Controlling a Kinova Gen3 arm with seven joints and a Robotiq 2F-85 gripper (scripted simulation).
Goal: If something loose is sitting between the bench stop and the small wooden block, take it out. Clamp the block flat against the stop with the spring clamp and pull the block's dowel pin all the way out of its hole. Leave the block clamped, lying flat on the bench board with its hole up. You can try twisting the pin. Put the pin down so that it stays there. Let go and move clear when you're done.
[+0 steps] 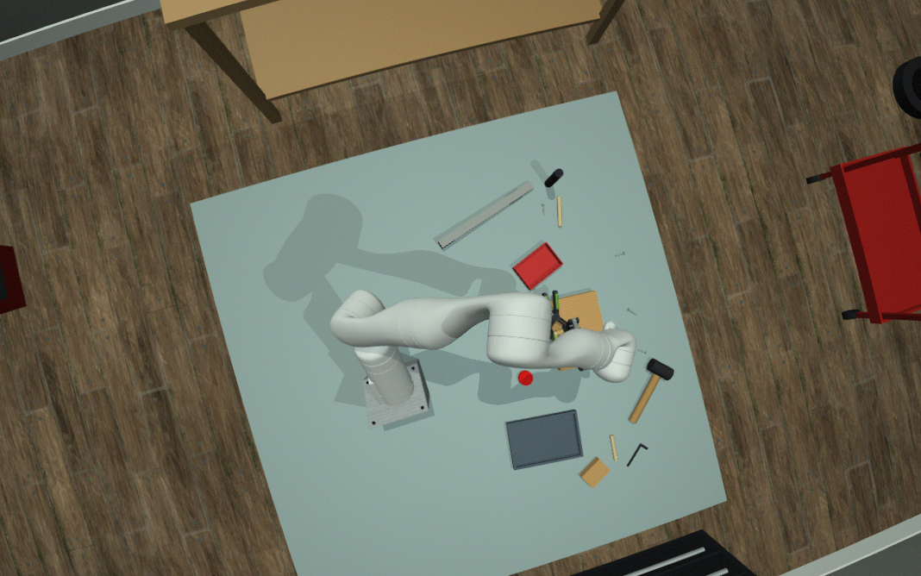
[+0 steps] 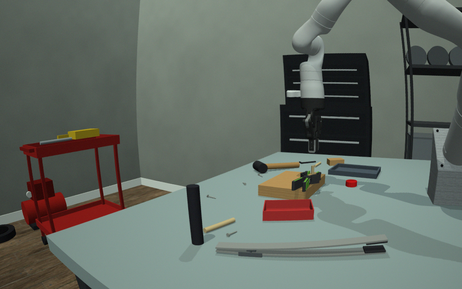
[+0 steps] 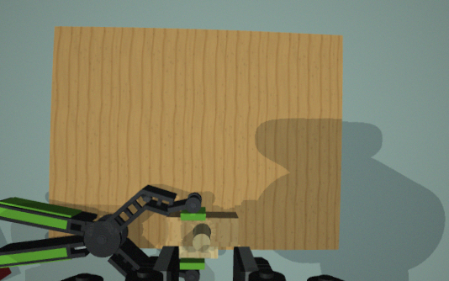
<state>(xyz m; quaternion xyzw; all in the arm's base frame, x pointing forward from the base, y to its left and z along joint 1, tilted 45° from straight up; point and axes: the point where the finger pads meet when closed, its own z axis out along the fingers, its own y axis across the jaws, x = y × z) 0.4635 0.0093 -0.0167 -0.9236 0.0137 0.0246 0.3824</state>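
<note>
The wooden bench board (image 3: 193,135) lies on the table; it also shows in the top view (image 1: 582,310) and the side view (image 2: 284,185). The small wooden block lies flat at the board's near edge, with its dowel pin (image 3: 201,241) standing upright in the hole (image 2: 312,168). The black and green spring clamp (image 3: 101,235) grips the block with its green pads, its handles pointing left (image 2: 304,182). A dark strip (image 3: 220,215) runs along the block's far side. My gripper (image 2: 313,147) hangs well above the pin, fingers partly apart on either side of it and empty.
A red tray (image 2: 287,209) sits in front of the board and a grey tray (image 2: 354,170) behind it. A red puck (image 2: 351,183), a mallet (image 2: 275,165), a spare block (image 2: 335,161), a black cylinder (image 2: 194,214), a loose dowel (image 2: 219,224) and a long ruler (image 2: 299,247) lie around.
</note>
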